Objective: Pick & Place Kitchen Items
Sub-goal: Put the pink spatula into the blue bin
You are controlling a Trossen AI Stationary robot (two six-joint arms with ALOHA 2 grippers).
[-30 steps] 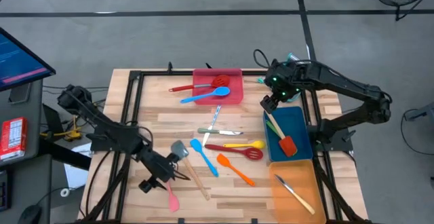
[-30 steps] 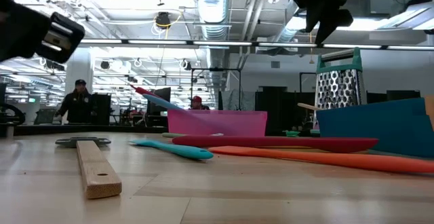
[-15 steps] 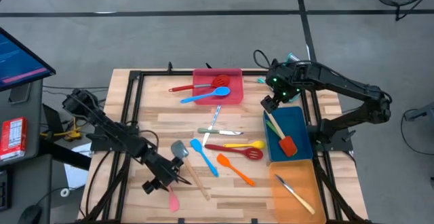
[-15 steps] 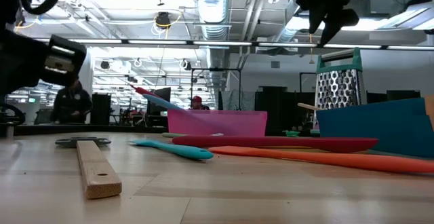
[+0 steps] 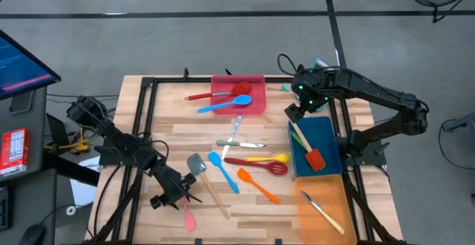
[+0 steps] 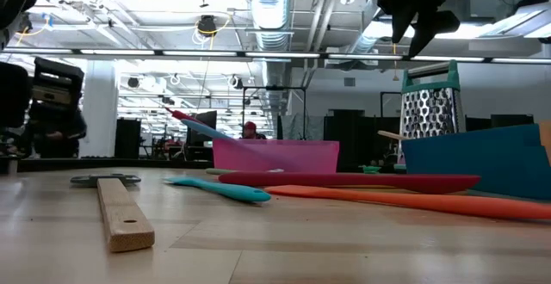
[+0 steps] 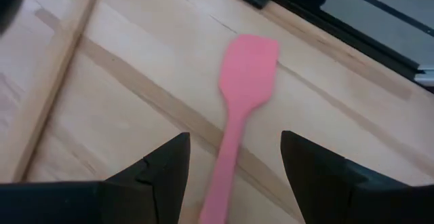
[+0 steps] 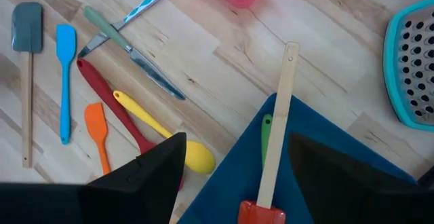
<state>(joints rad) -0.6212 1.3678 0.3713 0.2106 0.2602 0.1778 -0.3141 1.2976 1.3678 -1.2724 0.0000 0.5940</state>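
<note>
A pink spatula (image 7: 245, 88) lies flat on the wood near the table's near left corner, its blade toward the edge frame. My left gripper (image 7: 234, 149) hangs low over its handle, open, one finger on either side and clear of it; in the high view it shows as the left gripper (image 5: 185, 200) just above the spatula (image 5: 188, 217). My right gripper (image 5: 295, 113) stays high over the far end of the blue tray (image 5: 326, 134), open and empty. More utensils lie mid-table: a grey wooden-handled spatula (image 5: 202, 174), a blue one (image 5: 223, 171), an orange one (image 5: 257, 185).
The blue tray holds a red wooden-handled spatula (image 8: 278, 136). An orange tray (image 5: 334, 214) holds a silver knife, and a pink tray (image 5: 256, 104) holds a red and a blue spoon. A box grater (image 6: 430, 103) stands at the far right. The black frame rail (image 7: 325, 20) borders the near left corner.
My left gripper has come down toward the pink spatula and has rolled a little about its own line. It stays open. Nothing on the table has moved.
</note>
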